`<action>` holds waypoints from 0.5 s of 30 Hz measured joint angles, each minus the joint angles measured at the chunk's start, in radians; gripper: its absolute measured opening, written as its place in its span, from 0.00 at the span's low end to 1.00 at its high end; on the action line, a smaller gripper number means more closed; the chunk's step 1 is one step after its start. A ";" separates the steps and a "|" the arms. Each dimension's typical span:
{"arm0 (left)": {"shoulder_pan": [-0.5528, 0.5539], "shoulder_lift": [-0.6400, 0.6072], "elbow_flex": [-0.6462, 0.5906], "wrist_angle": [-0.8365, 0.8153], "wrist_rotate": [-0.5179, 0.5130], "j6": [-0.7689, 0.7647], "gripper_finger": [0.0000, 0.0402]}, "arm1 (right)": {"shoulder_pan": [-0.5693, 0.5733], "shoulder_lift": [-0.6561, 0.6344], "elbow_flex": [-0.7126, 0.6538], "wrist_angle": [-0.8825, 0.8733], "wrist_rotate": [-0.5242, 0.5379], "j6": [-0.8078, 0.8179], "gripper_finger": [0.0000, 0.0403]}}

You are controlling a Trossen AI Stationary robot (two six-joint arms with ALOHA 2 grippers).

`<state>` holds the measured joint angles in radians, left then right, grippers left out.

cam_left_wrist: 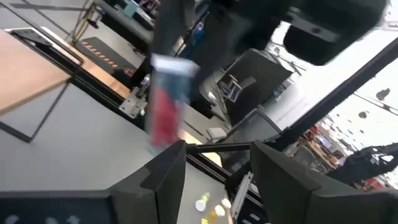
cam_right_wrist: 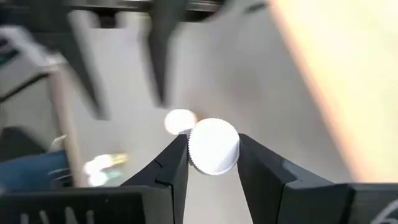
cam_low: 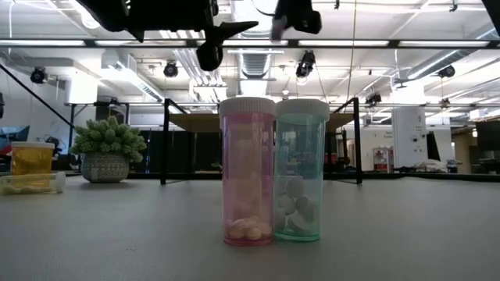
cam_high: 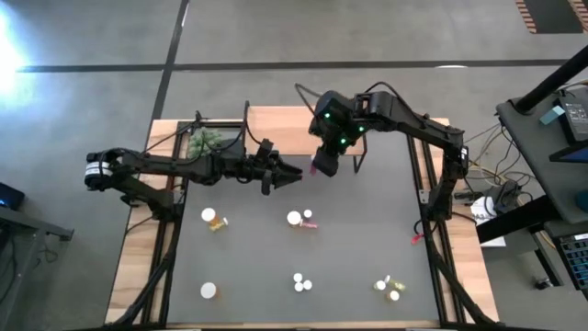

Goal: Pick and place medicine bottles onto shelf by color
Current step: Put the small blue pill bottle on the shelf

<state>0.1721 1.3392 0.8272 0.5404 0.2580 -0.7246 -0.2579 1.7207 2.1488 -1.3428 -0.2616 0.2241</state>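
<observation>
A pink medicine bottle with a white cap hangs above the grey mat, just in front of the shelf, a light-wood top at the table's far side. My right gripper is shut on it. My left gripper is level, just left of the bottle, open with nothing between its fingers. Other medicine bottles are on the mat: a yellow one, a pink one, white-capped ones and yellow ones. My right gripper pinches the pink bottle at its white cap between its two fingers. They come slanting down from above, from the far right. The bottle hangs below the fingers, cap up and slightly tilted, clear of the mat and the shelf.
A green spiky plant stands at the shelf's left end. A pink bottle and a pale green bottle stand upright side by side close to the low camera. A white-capped bottle stands near the front left.
</observation>
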 joint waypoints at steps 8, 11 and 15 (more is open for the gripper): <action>0.032 -0.055 -0.002 -0.012 0.007 0.002 0.41 | -0.055 0.000 -0.024 -0.094 0.270 -0.027 0.27; 0.043 -0.102 -0.016 -0.012 0.007 0.002 0.41 | -0.081 0.000 -0.041 -0.118 0.381 -0.016 0.27; 0.050 -0.171 -0.034 -0.012 0.007 0.003 0.41 | -0.118 0.000 -0.070 -0.118 0.438 -0.005 0.27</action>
<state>0.2225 1.1683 0.7930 0.5287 0.2651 -0.7219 -0.3755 1.7210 2.0783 -1.4607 0.1762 0.2194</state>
